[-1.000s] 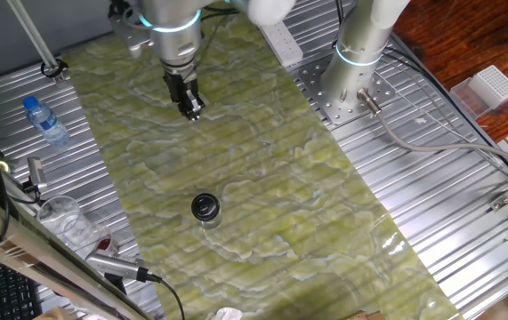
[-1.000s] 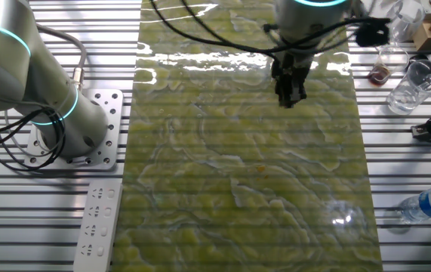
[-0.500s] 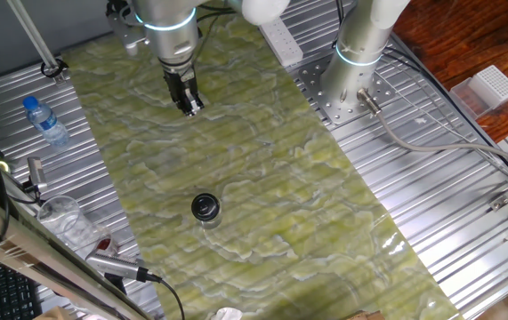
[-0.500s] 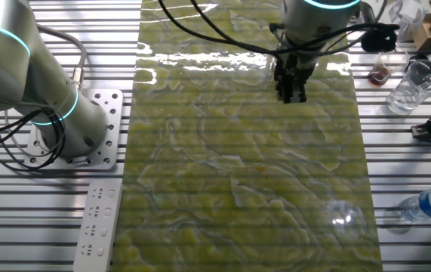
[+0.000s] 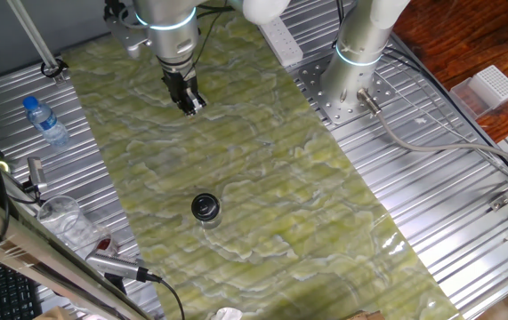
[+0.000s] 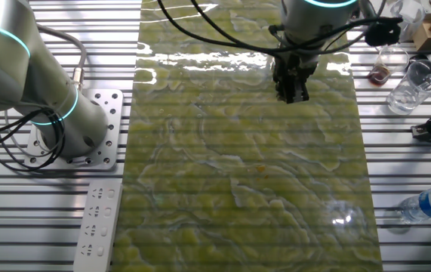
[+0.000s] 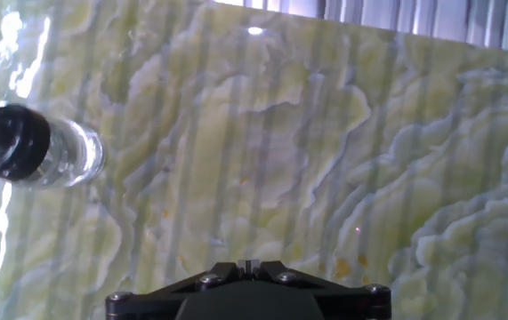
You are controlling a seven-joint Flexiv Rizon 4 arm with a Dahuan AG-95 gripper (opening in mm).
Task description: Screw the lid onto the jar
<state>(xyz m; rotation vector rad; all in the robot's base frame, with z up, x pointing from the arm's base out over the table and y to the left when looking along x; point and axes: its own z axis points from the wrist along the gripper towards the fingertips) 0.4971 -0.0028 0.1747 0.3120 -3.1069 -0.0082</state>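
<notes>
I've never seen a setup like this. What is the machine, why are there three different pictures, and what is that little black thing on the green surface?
The machine is a robot arm ending in a gripper with two jaws. Two pictures come from fixed cameras looking at the table from different sides; the third comes from a camera on the hand itself, looking along the jaws. The green marbled mat covers the table's middle. The black thing is the lid sitting on a small clear glass jar. The gripper hangs well away from it and carries nothing, and the jaws are shut. Off the mat lie a water bottle, a clear cup and a power strip.
</notes>
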